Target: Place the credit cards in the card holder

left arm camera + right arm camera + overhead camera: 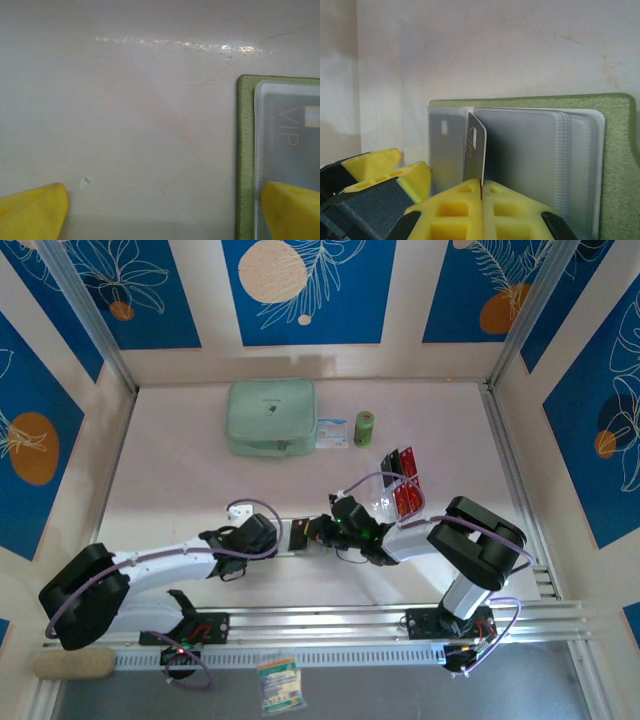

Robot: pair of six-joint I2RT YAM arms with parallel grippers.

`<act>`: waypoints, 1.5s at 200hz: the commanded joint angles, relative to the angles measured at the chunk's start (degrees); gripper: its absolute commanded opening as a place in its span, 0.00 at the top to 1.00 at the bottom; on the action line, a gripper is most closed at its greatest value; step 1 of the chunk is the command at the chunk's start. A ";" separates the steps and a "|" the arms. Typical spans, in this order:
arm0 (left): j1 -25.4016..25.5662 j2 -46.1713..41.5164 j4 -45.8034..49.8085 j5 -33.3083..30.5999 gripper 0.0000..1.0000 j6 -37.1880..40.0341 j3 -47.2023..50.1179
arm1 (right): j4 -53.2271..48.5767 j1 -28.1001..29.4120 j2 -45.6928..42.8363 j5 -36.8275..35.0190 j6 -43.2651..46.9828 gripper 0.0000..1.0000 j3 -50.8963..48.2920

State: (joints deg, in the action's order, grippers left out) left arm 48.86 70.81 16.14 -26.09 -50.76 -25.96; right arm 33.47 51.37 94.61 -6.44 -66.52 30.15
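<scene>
1. Yellow pads of the right gripper are pressed together on a dark credit card, which stands on its long edge and juts straight out from between them.
2. Just past those fingertips, the card holder lies open and flat on the pale table, olive cover underneath and clear sleeves fanned on top.
3. The gripped card's far edge meets the sleeves beside a first sleeve that already holds a grey card. Whether it has entered a pocket cannot be told.
4. From the other side, the left gripper has its jaws spread wide and grips nothing. One yellow fingertip is over the holder's sleeve with the "VIP" card, and the other is over bare table, well clear of the green edge.
5. Farther back and to the right, a clear acrylic rack carries red cards.
6. Farthest off, a mint zip pouch lies near the back wall, with a small green cylinder standing nearby.
</scene>
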 commanded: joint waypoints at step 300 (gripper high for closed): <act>-0.52 -0.85 1.46 -1.33 0.02 -0.39 0.91 | -11.63 -1.36 3.73 6.42 -2.83 1.00 6.23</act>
State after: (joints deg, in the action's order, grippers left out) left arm 48.86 70.54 16.14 -26.22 -50.76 -25.85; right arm 25.93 50.15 96.23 -1.98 -70.02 35.18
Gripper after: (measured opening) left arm 0.976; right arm 0.056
